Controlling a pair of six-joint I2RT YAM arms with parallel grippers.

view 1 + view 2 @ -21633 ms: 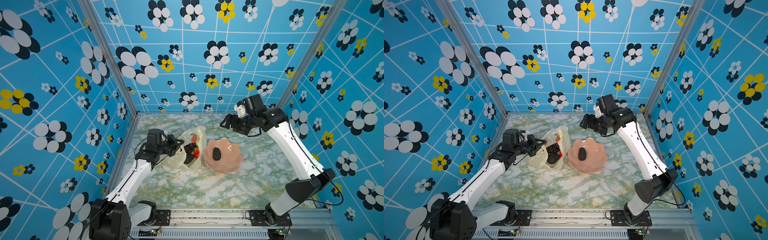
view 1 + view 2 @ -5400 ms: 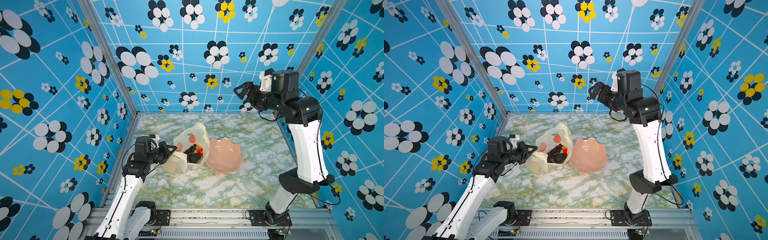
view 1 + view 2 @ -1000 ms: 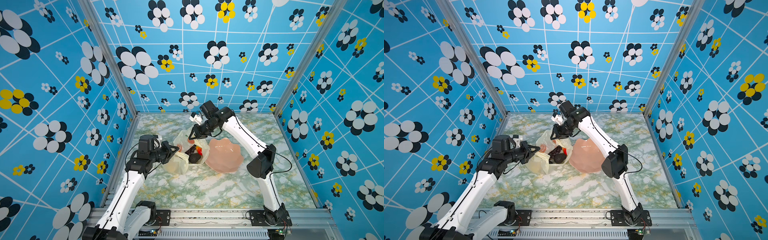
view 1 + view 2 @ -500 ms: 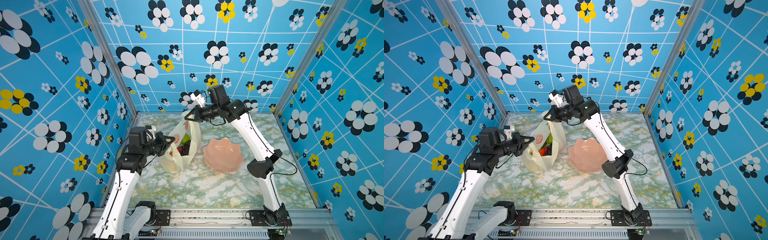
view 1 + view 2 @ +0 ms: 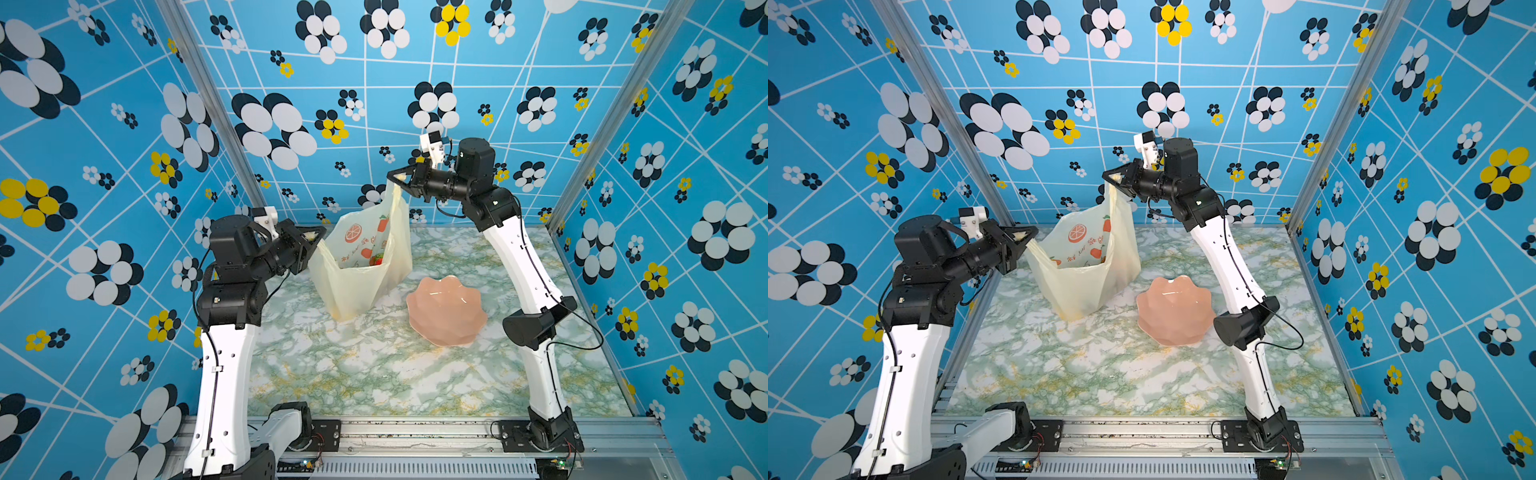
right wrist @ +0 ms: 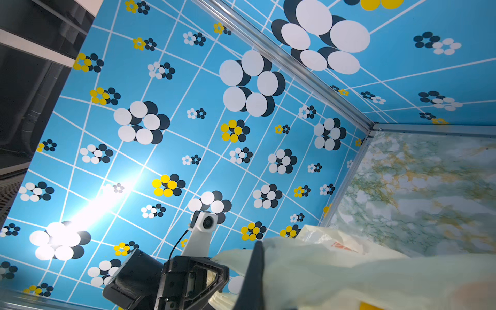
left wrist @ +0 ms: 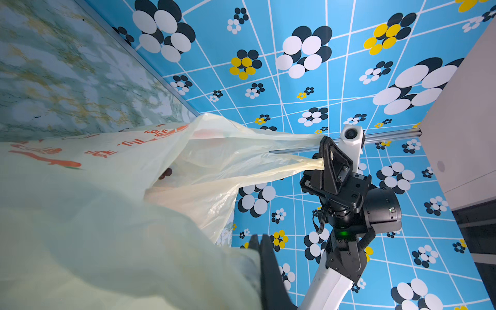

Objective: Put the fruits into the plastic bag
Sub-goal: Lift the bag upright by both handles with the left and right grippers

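The plastic bag (image 5: 360,277) (image 5: 1084,286), pale yellow with orange prints, hangs upright over the marble table, its bottom close to the surface. My left gripper (image 5: 319,237) (image 5: 1030,235) is shut on its left handle. My right gripper (image 5: 395,178) (image 5: 1110,177) is shut on the other handle, higher up and toward the back. In the left wrist view my left gripper (image 7: 259,239) pinches the film, and a dark fruit (image 7: 165,173) shows inside the bag's mouth. The right wrist view shows my right gripper (image 6: 258,245) clamped on the plastic. Most fruits are hidden by the bag.
A pink scalloped bowl (image 5: 446,309) (image 5: 1173,311) sits empty on the table (image 5: 374,374), just right of the bag. Blue flowered walls close in the back and both sides. The right arm's elbow (image 5: 536,328) hangs near the bowl's right rim.
A second ago the bag lay slumped on the table with the right gripper closing on its handle. Both arms have since risen, lifting the bag upright between them.
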